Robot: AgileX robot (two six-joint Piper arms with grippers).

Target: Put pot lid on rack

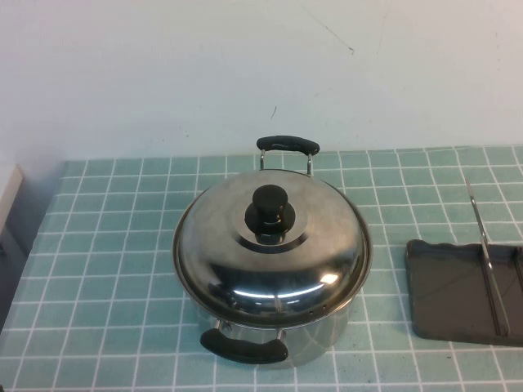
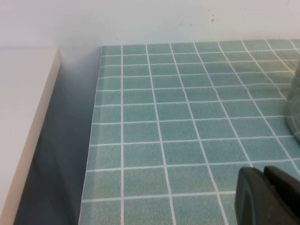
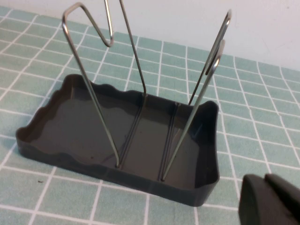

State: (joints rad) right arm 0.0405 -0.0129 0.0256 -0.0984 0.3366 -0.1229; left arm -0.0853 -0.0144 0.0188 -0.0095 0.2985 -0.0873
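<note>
Your pot lid [image 1: 274, 253] sits flat on the stainless-steel pot [image 1: 278, 339] near the middle of the desk [image 1: 114, 245], dome up, with its black knob [image 1: 270, 212] pointing straight up at the centre; being round, it has no long axis of its own. The pot's two black handles line up front to back: one [image 1: 244, 347] faces you at the near edge of the desk, the other [image 1: 288, 145] points toward the back wall [image 1: 245, 65]. The rack [image 1: 466, 290] stands to the right of the pot, apart from it, with a strip of bare teal tile between them; its dark grey tray runs off the right edge of the high view. The tray's long axis runs left to right across the desk, and its thin wire divider [image 1: 484, 257] rises upright and runs front to back across it. In the right wrist view you can see the wire loops [image 3: 140, 89] standing in the tray's floor with clear slots between them. Open tile lies to the left of the pot and behind it, up to the wall. Neither arm shows in the high view. The left end effector [image 2: 269, 197] hovers low over bare tile near the desk's left edge, with the pot's wall just at the border of its camera. The right end effector [image 3: 272, 201] hangs just beside the rack's corner. Both show their dark fingertips pressed together, closed on nothing.
</note>
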